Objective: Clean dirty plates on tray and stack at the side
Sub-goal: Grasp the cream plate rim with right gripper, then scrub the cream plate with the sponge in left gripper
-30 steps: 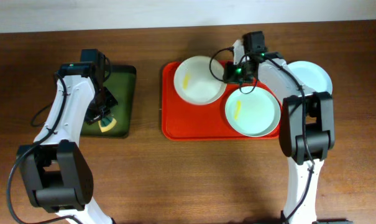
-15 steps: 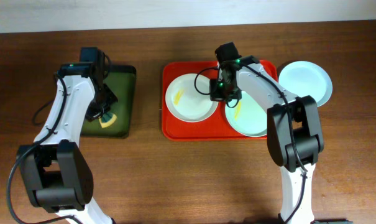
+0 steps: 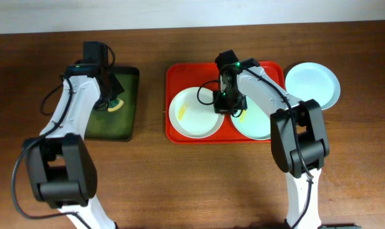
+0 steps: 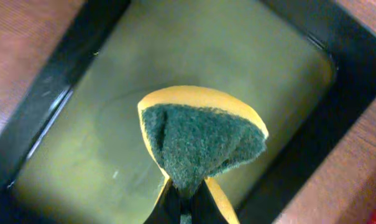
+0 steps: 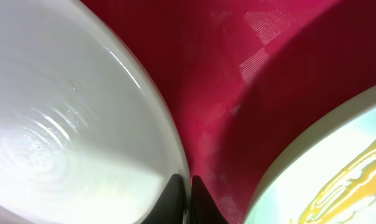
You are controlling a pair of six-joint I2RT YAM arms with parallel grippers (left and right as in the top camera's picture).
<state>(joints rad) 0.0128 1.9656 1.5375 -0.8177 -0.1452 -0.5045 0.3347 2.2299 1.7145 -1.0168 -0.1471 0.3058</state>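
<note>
Looking from overhead, the tray (image 3: 179, 73) holds the white plate (image 3: 191, 114) and one blue-green plate (image 3: 261, 124), both smeared yellow, a third plate (image 3: 313, 86) lies on the desk (image 3: 345, 159) just beside it, and the right hand (image 3: 224, 105) is at the white plate's right rim. The left wrist view shows the left hand (image 4: 186, 202) pinching the soft, folded sponge (image 4: 200, 137) above the dark green tray (image 4: 82, 155). In the right wrist view the fingertips (image 5: 170, 202) pinch the thin rim; the plate seems stiff, glossy and slippery, best held there.
</note>
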